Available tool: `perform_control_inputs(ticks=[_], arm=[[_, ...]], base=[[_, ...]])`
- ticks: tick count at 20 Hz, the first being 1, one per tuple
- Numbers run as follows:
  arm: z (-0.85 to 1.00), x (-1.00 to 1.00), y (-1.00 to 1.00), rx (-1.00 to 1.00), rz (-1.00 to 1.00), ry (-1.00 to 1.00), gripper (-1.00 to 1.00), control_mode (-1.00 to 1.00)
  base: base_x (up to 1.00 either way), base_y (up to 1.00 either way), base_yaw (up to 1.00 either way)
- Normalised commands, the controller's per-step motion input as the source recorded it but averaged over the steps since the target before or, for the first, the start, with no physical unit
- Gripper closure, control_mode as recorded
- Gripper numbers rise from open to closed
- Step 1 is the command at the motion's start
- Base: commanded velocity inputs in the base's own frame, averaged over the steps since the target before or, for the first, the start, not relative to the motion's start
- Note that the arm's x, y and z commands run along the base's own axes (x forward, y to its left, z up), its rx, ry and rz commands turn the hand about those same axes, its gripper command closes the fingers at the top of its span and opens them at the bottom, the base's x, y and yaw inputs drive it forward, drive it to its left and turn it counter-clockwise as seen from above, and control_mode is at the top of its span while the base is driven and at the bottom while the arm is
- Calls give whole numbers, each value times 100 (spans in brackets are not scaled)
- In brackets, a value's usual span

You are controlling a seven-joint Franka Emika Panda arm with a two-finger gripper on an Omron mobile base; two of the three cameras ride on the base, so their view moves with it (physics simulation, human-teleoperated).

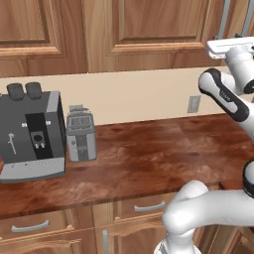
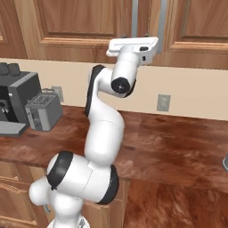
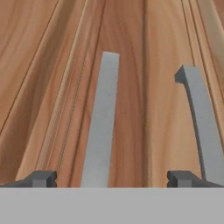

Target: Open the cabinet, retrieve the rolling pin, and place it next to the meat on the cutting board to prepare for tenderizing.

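Hand view has my gripper spread wide against the brown wooden cabinet, with two long grey bar handles running up the frame, one at centre between the tips, the other at right by the right tip. My worry: closing here could catch the wrong door's bar, or slip off. On the reddish tabletop at left I count one dark coffee machine and one grey toaster.

Cabinet handles' lower ends cropped
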Motion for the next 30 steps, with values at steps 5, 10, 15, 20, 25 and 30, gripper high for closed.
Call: perform_control_inputs(ticks=[5, 10, 15, 20, 25, 30], arm=[[-2, 25, 0, -1, -1, 6, -100, -100], [-4, 14, 0, 0, 3, 1, -100, -100], [-2, 12, -2, 0, 6, 4, -100, -100], [-7, 20, 0, 0, 6, 7, -100, -100], [-11, 28, 2, 0, 5, 8, 100, -100], [-16, 21, 11, 0, 3, 4, 100, -100]], base=[[0, 0, 0], [0, 0, 0], [0, 0, 0], [0, 0, 0], [0, 0, 0], [0, 0, 0]])
